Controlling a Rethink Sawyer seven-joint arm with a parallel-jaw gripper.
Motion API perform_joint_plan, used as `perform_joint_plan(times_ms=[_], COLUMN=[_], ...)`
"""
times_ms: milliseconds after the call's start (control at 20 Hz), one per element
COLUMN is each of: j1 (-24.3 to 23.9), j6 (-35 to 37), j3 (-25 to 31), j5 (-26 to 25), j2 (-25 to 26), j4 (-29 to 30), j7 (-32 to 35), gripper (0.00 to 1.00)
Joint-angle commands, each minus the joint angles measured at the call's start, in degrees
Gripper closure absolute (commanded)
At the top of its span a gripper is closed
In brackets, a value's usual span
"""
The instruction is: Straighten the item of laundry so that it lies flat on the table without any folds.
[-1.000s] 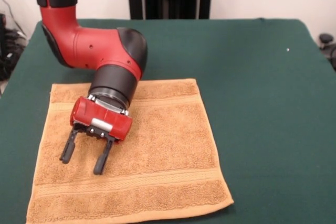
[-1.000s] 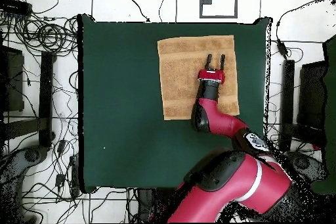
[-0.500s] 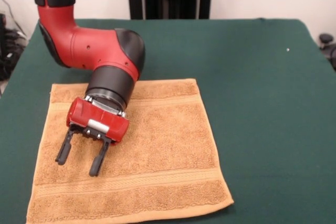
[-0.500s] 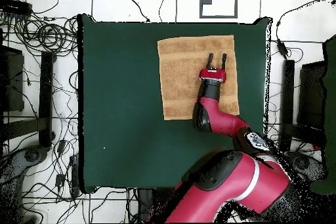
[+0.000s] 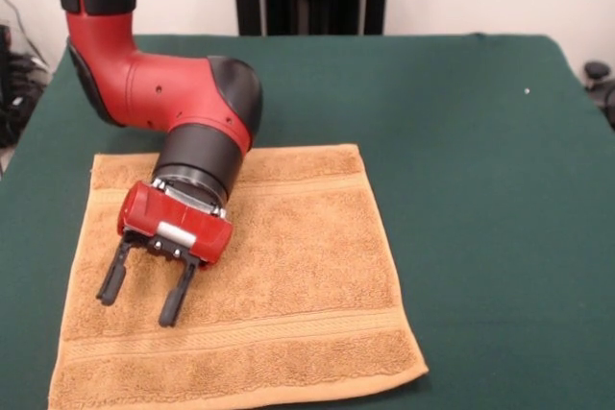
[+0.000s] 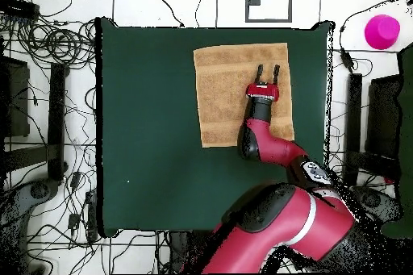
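The gripper hangs over the towel with its two black fingers spread wide and holding nothing. Under and all around the fingers, the towel lies spread out on the green table. I see no folds or bumps, so the job looks just about done. A pink thing sits far off past the table.

Towel flat on the table toward one corner, my gripper over one side of the towel, apart.
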Motion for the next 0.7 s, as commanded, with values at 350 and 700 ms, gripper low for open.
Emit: perform_joint_plan(times_ms=[350,700], j1=[1.65,1.74], j6=[12.70,14.39], j3=[3.08,3.43], j5=[1.34,1.78], j2=[9.40,10.36], j4=[-6.31,-7.46], j7=[14.30,14.67], gripper=[0.00,0.00])
